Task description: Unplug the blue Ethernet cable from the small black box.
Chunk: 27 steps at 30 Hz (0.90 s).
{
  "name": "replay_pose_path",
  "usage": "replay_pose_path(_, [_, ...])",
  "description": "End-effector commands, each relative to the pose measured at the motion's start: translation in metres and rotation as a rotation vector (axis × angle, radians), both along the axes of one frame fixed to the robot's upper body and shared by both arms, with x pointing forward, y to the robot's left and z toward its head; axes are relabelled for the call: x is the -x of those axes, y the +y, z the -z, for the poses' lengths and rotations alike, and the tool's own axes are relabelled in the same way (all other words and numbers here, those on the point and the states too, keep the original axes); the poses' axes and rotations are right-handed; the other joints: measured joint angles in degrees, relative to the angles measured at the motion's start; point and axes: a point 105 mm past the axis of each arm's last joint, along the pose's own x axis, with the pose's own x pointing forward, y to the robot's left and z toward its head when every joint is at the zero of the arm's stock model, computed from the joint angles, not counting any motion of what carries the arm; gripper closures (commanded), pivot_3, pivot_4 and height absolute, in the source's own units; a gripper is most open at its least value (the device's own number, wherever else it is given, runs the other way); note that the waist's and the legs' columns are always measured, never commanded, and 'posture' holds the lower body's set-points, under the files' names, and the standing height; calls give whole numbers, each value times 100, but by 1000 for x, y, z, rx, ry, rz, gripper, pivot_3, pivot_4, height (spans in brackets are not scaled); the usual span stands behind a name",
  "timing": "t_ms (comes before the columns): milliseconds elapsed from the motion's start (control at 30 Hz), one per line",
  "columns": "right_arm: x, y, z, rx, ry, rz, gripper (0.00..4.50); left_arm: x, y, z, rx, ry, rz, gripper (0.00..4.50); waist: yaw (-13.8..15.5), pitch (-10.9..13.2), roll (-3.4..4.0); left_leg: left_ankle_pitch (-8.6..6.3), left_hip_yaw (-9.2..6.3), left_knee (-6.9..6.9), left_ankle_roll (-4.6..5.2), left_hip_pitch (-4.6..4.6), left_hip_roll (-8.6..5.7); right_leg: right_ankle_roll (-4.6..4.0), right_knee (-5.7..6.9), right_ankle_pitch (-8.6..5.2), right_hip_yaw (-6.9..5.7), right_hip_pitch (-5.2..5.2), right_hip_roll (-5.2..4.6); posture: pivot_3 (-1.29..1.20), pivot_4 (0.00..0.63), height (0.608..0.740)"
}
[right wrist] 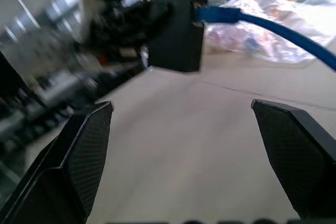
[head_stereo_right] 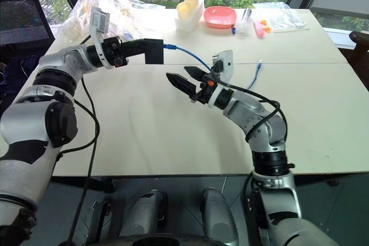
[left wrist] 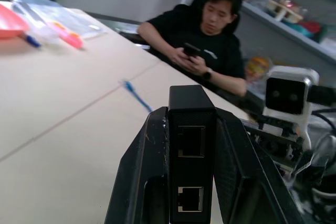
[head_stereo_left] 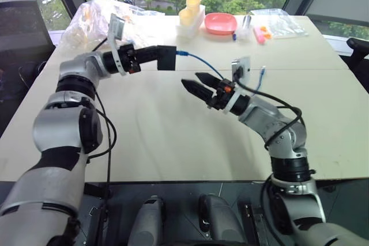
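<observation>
Still plugged: over the table [head_stereo_left: 173, 136], the left hand [head_stereo_left: 151, 55] clamps the small black box [head_stereo_left: 166, 57] upper centre, the blue Ethernet cable [head_stereo_left: 202, 61] trailing right. Centre-frame, the released right hand [head_stereo_left: 196, 83] must next pinch the plug and pull.

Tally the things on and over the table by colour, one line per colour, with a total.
Blue: 2, the Ethernet cable and the small item by the dish
Black: 1, the small box
Yellow: 2, the cups
Pink-red: 2, the dish and the small item to its right
Clear: 2, the plastic bags
White: 1, the holder under the cups
Total: at least 10
</observation>
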Motion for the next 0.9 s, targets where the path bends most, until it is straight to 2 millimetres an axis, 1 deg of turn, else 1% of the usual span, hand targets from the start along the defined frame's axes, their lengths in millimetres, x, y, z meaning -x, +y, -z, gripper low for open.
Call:
replay_pose_path(33, [4, -2, -18, -145, 36, 24, 120, 12, -1, -19, 53, -46, 100, 3968, 4, 0, 0, 0, 0, 2, 0, 0, 0, -1, 1, 0, 0, 0, 0, 0, 150, 740])
replay_pose_path(100, [3, -2, -21, -188, 52, 37, 120, 15, -3, -19, 74, -34, 122, 3968, 5, 0, 0, 0, 2, 4, 0, -1, 0, 0, 1, 0, 3, 0, -1, 0, 150, 740])
replay_pose_path(233, [2, -2, -24, -217, 54, 54, 120, 18, -5, -22, 117, -19, 147, 3968, 8, -1, 1, 0, 2, 3, 0, -5, -1, 2, 0, 0, 4, -1, -2, 0, 150, 740])
replay_pose_path(367, [0, -4, -28, -245, 47, 72, 120, 19, -8, -20, 134, -7, 151, 3968, 3, -1, 1, 0, 2, 3, 0, -8, -1, 3, -1, 0, 4, -2, -2, 0, 150, 740])
replay_pose_path(600, [-6, -3, -28, -245, 35, 101, 120, 21, -13, -19, 186, 27, 173, 3968, -11, -1, 1, 0, 1, 3, 0, -7, -2, 3, 0, 0, 4, -2, -1, 0, 150, 740])
replay_pose_path(900, [-6, -2, -31, -261, 27, 100, 120, 29, -11, -18, 207, 64, 218, 3968, -11, -1, 1, 0, 1, 2, 0, -6, -1, 3, 1, 0, 5, -3, -1, 0, 150, 740])
